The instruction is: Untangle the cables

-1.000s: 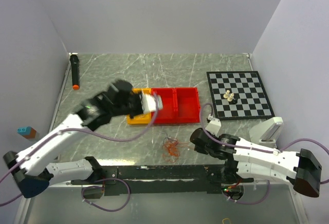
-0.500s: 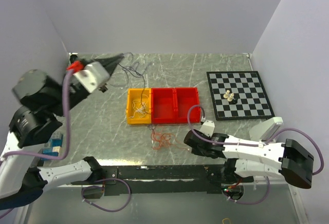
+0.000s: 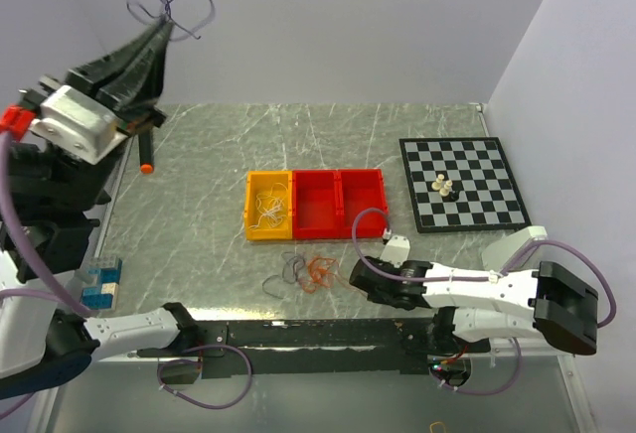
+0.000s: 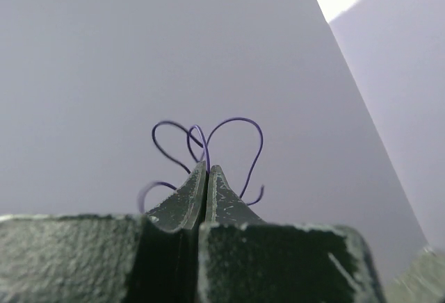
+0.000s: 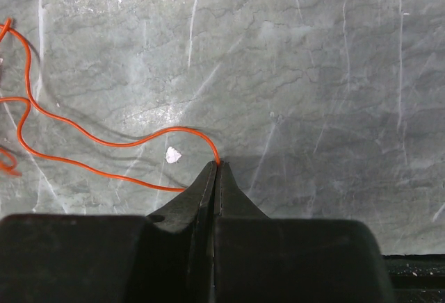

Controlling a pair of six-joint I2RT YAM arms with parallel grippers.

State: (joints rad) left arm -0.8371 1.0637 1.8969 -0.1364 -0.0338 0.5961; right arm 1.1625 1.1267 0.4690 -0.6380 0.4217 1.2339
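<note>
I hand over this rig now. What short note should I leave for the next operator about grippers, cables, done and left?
Left gripper: shut on the purple cable, raised high on the left.
Right gripper: shut on the orange cable, low over the table.
White cable: in the yellow tray compartment.
Dark cable: on the table beside the orange one; crossing or not, I cannot tell.
Done: purple lifted clear, white in the tray.
Left: probably put purple down apart, then separate orange and dark.

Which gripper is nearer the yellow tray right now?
Right. The right gripper sits low on the table, just near-right of the yellow tray, jaws shut on the orange cable. The left gripper is high up at the far left, jaws shut on a purple cable.
</note>
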